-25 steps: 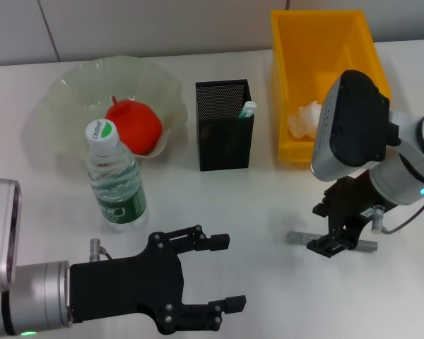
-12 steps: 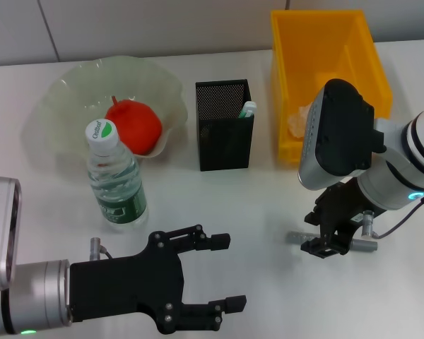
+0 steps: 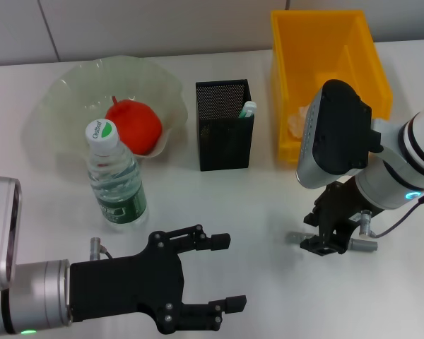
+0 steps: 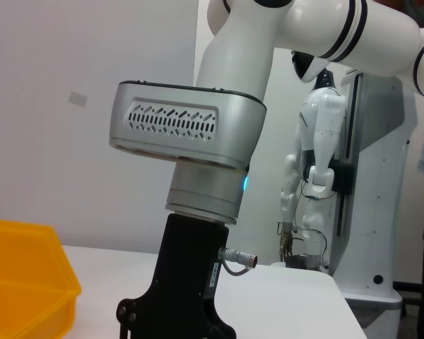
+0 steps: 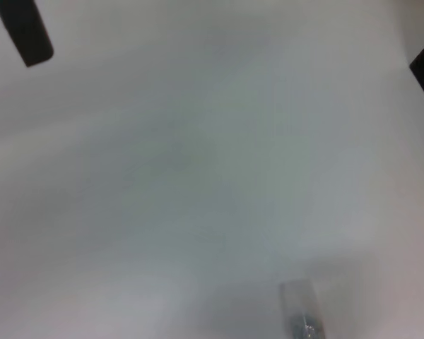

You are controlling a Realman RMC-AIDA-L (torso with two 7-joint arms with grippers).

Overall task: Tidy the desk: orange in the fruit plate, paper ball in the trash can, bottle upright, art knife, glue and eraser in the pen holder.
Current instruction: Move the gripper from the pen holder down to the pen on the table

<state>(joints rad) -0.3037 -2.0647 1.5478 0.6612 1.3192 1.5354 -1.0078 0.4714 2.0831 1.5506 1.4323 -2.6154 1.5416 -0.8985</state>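
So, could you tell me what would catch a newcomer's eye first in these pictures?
Probably the right gripper lowered near the grey art knife lying on the table's near right. Next, the orange in the glass fruit plate at the far left, with the upright bottle before it. The open left gripper rests at the near edge.

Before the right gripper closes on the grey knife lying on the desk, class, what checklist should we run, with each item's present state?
1. Right gripper directly over the art knife: not yet, bare table lies between its fingertips.
2. Fingers low enough to grip: cannot tell.
3. Pen holder upright with room inside: ok, one item stands in it.
4. Left gripper out of the way: ok, open at the near edge.
5. Bottle upright: ok.
6. Orange in the fruit plate: ok.
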